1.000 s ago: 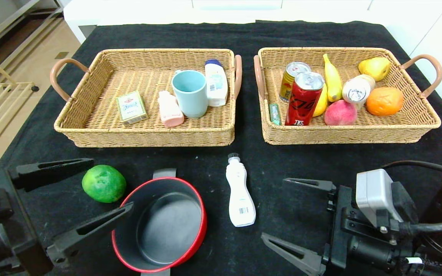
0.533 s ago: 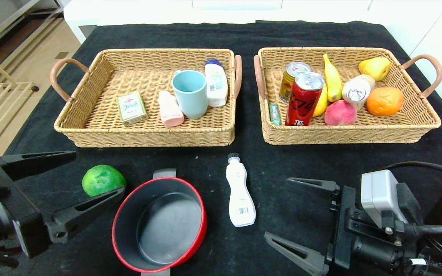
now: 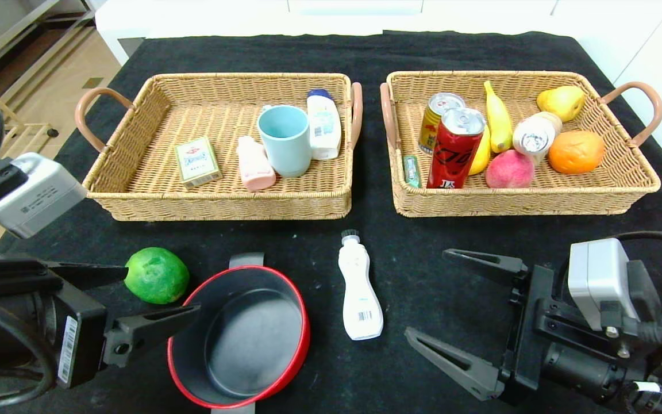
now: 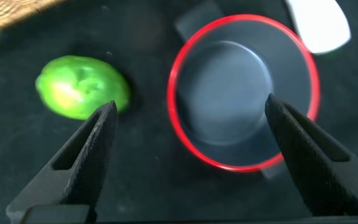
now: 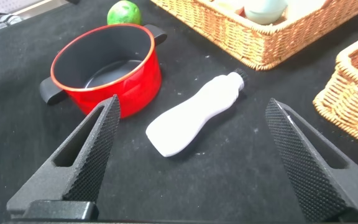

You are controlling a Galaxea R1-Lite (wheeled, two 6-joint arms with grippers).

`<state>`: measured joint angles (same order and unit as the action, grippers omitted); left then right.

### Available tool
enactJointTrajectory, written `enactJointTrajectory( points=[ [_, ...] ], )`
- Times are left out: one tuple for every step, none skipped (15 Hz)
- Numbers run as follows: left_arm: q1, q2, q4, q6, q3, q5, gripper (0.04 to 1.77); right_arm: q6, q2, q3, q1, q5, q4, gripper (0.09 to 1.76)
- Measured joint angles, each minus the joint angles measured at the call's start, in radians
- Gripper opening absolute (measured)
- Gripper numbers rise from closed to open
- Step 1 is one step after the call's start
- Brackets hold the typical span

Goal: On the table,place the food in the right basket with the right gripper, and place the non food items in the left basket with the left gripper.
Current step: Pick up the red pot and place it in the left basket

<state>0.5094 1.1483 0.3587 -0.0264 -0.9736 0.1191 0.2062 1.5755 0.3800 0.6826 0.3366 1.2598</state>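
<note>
On the black counter (image 3: 365, 52) 3 things lie in front of the 2 baskets: a lime (image 3: 156, 275), a red pot (image 3: 239, 336) and a white bottle (image 3: 359, 290). The lime sits just left of the pot; the bottle lies on its side just right of the pot, cap toward the baskets.

The left claw (image 3: 130, 302) hangs low at the near left, fingers spread wide and holding nothing. In the left wrist view the left claw (image 4: 188, 162) has one finger near the lime (image 4: 82, 87) and the other over the rim of the pot (image 4: 244, 102).

The right claw (image 3: 469, 313) hovers at the near right, also spread wide and empty, right of the bottle. In the right wrist view its gap frames the bottle (image 5: 194, 115).

The left basket (image 3: 135, 144) holds a box (image 3: 196, 162), a pink bottle (image 3: 254, 163), a cup (image 3: 285, 140) and a lotion bottle (image 3: 323, 123). The right basket (image 3: 624, 172) holds 2 cans (image 3: 453, 148), a banana (image 3: 497, 118), a peach (image 3: 509, 169), an orange (image 3: 576, 152) and a pear (image 3: 561, 102).
</note>
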Motion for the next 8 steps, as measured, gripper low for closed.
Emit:
enactJointTrajectory(
  points=[
    [0.012, 0.022, 0.017, 0.002, -0.023, 0.006, 1.72, 0.002, -0.003, 0.000, 0.000, -0.001, 0.000, 1.71],
    [0.019, 0.044, 0.022, 0.000, -0.039, 0.011, 1.72, 0.003, -0.008, 0.001, 0.001, -0.001, 0.000, 1.71],
    [0.022, 0.063, 0.026, -0.008, -0.047, 0.012, 1.72, 0.003, -0.011, 0.001, 0.001, -0.001, 0.000, 1.71],
    [0.025, 0.082, 0.029, -0.028, -0.053, 0.012, 1.72, 0.003, -0.013, 0.001, 0.001, -0.001, 0.000, 1.71],
    [0.027, 0.099, 0.027, -0.045, -0.055, 0.011, 1.72, 0.003, -0.014, 0.001, 0.001, -0.001, 0.000, 1.71],
    [0.027, 0.116, 0.026, -0.053, -0.057, 0.011, 1.72, 0.003, -0.014, 0.001, 0.001, -0.001, 0.000, 1.71],
    [0.028, 0.133, 0.026, -0.056, -0.058, 0.012, 1.72, 0.002, -0.014, 0.001, 0.001, -0.001, 0.000, 1.71],
    [0.029, 0.151, 0.026, -0.059, -0.058, 0.013, 1.72, 0.002, -0.015, 0.001, 0.001, -0.002, 0.000, 1.71]
  ],
)
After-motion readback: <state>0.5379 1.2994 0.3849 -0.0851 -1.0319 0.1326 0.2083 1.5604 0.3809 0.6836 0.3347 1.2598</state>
